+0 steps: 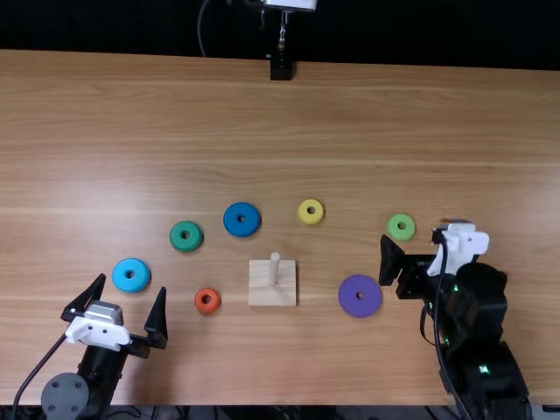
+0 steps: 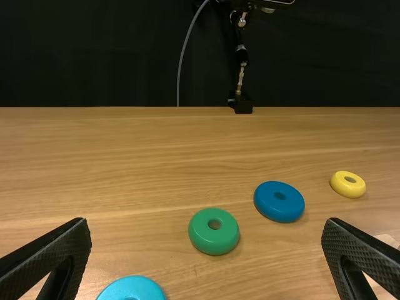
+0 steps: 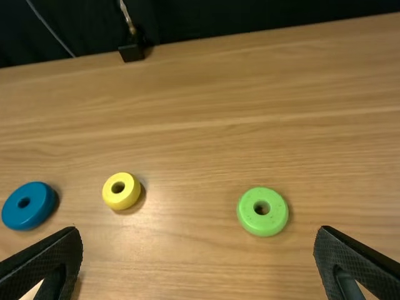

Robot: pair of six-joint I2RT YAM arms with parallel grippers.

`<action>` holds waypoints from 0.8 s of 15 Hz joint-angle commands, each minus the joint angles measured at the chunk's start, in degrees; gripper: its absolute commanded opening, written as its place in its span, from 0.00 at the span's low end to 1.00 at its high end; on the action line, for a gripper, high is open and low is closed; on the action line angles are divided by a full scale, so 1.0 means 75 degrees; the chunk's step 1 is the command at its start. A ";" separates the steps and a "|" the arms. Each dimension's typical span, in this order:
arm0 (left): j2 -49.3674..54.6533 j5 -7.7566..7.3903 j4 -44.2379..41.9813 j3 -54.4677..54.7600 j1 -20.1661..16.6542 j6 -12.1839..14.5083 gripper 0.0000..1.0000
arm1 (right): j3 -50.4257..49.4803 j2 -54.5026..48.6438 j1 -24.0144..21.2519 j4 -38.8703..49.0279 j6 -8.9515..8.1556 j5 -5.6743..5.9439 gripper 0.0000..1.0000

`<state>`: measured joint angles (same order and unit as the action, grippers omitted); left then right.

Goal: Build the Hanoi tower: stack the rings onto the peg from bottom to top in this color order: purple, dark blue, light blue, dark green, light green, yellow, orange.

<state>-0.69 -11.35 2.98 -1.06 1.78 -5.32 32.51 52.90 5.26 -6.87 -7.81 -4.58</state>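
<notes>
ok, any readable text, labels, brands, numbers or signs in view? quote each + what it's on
None readable: nothing on the rings, the peg's base or the table.
Green lit spots on the right arm: too small to tell if they carry any marking.

Bright, soft light washes the desk (image 1: pixel 420 122), with a pale sheen toward the left and a thin shadow beside the wooden block (image 1: pixel 264 296).
</notes>
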 commanded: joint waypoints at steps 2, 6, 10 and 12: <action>0.0092 -0.0188 0.0066 0.0141 -0.0050 0.0063 1.00 | 0.0399 0.0716 0.0143 -0.0020 0.0451 -0.0121 1.00; 0.0092 -0.0188 0.0066 0.0141 -0.0050 0.0063 1.00 | 0.0728 0.1817 0.0951 -0.0020 0.1197 -0.0135 1.00; 0.0092 -0.0188 0.0066 0.0141 -0.0050 0.0063 1.00 | 0.1196 0.2919 0.0975 -0.0146 0.1211 -0.0135 1.00; 0.0092 -0.0188 0.0066 0.0141 -0.0050 0.0063 1.00 | 0.1384 0.3270 0.1022 -0.0681 0.1211 -0.0135 1.00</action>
<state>-0.67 -11.35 2.96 -1.06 1.78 -5.30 41.04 76.93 12.45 -12.71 0.97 -5.32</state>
